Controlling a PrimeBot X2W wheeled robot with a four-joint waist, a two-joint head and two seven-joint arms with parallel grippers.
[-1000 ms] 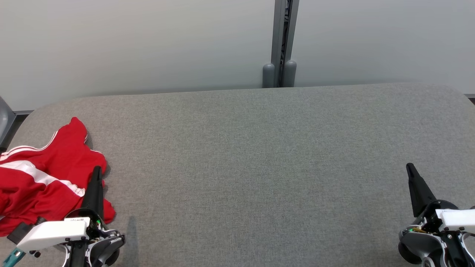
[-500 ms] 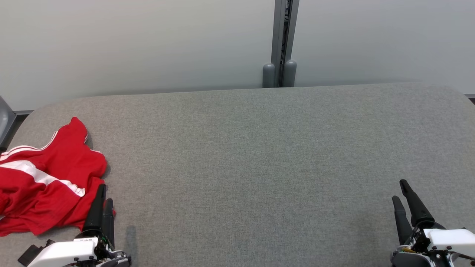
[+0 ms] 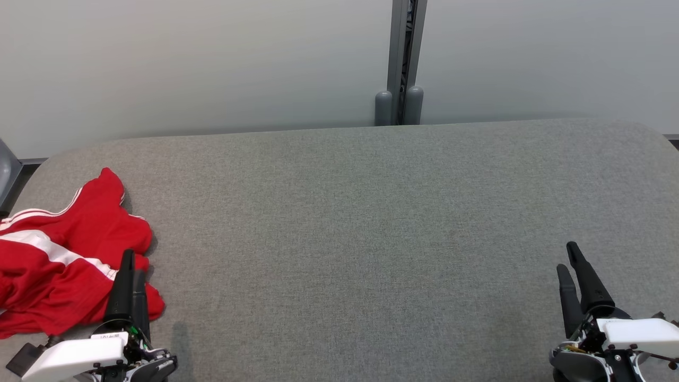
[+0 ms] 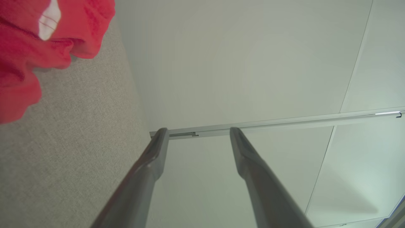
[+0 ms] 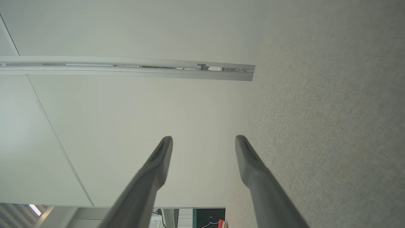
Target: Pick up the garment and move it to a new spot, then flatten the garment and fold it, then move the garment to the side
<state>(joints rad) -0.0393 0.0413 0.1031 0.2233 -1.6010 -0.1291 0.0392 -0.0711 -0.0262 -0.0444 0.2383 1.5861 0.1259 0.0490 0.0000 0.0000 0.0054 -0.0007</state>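
Two claws, the left claw (image 3: pixel 132 265) and the right claw (image 3: pixel 566 256), are wide open and empty. The crumpled red garment with white stripes (image 3: pixel 63 265) lies at the left end of the grey fabric-covered desk (image 3: pixel 360 223), just beside the left claw.

One garment (image 3: pixel 63 254) — one table (image 3: pixel 371 212) — two tools: left tool (image 3: pixel 132 263), right tool (image 3: pixel 566 256).

Red garment (image 3: pixel 79 236) with white stripes, grey table (image 3: pixel 371 239), pale wall (image 3: pixel 212 63)
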